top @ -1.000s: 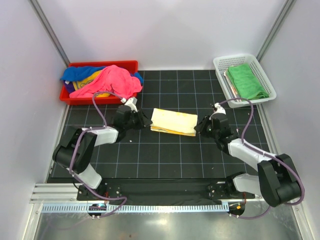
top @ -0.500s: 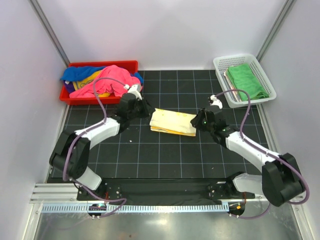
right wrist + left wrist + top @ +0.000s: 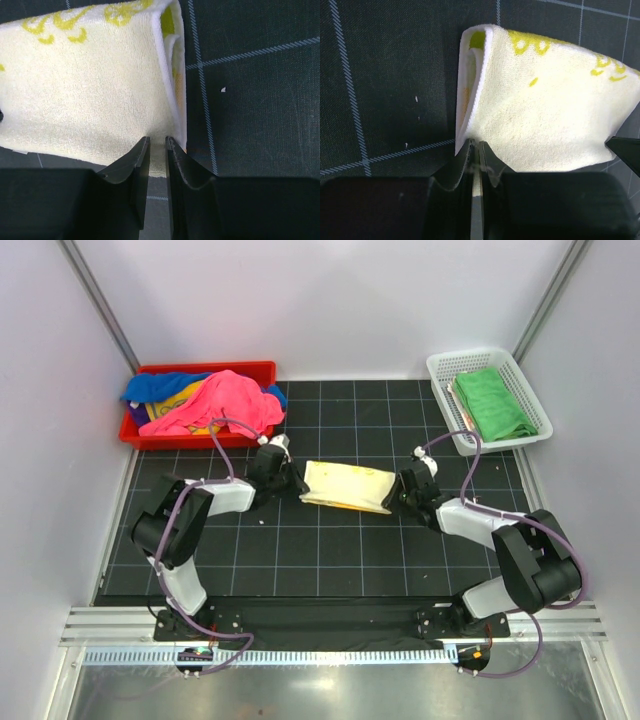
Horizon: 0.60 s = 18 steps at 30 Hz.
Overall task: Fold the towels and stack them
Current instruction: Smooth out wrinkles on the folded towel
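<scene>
Our left end effector [image 3: 475,148] is clenched on the nine o'clock end of the pale yellow towel [image 3: 348,486], jaws pressed together on the hem. The towel lies folded in the middle of the surface [image 3: 330,560], its long axis running nine to three. Our right end effector [image 3: 157,144] grasps the three o'clock end, with the layered edge between its narrowed jaws.

We judge the step in hand to be lifting this folded towel to carry it to the stack. To do it well, we should raise both ends together and level. The two grips should stay evenly spaced so the cloth neither sags nor stretches. Each pinch should take every layer. The left wrist view shows an inner layer curling open at the hem, and that layer could slip free.

At ten o'clock a red tray [image 3: 205,368] holds a pink towel [image 3: 225,400] and a blue towel [image 3: 150,387] in an unfolded heap. The surface is a black mat with a pale grid. At two o'clock a white mesh basket [image 3: 470,354] holds a folded green towel [image 3: 490,400]. Plain white walls [image 3: 330,300] close three sides, and a metal rail [image 3: 300,652] runs along six o'clock.
</scene>
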Each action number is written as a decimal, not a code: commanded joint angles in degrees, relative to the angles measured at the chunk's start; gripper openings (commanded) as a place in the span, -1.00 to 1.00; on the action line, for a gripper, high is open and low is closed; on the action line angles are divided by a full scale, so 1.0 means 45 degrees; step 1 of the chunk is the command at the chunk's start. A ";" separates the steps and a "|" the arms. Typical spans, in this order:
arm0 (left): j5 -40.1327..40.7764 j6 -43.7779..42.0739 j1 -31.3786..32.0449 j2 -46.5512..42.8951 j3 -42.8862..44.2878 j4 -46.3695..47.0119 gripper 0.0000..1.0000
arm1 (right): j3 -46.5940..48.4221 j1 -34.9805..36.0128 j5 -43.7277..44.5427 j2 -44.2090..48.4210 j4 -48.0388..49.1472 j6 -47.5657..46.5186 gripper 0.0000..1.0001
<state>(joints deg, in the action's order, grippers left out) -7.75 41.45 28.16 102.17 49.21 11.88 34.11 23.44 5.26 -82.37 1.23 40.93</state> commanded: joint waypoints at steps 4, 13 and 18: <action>0.0082 -0.0032 0.0050 0.0030 -0.0057 -0.0179 -0.71 | 0.0037 -0.0229 0.0628 0.0334 -0.0624 -0.0091 -0.48; 0.0801 -0.0402 0.0070 -0.0809 0.1699 -0.1818 -0.52 | 0.1052 -0.0229 0.1371 0.2541 -0.2617 -0.0520 -0.39; 0.2617 -0.0618 0.0070 -0.0771 0.2656 -0.3317 -0.41 | 0.1872 -0.0209 0.1976 0.3479 -0.3886 -0.0872 -0.36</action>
<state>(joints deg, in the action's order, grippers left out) -2.61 40.03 28.40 101.41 57.93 2.28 38.50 22.63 10.63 -69.63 -12.67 38.89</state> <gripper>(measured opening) 0.291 0.313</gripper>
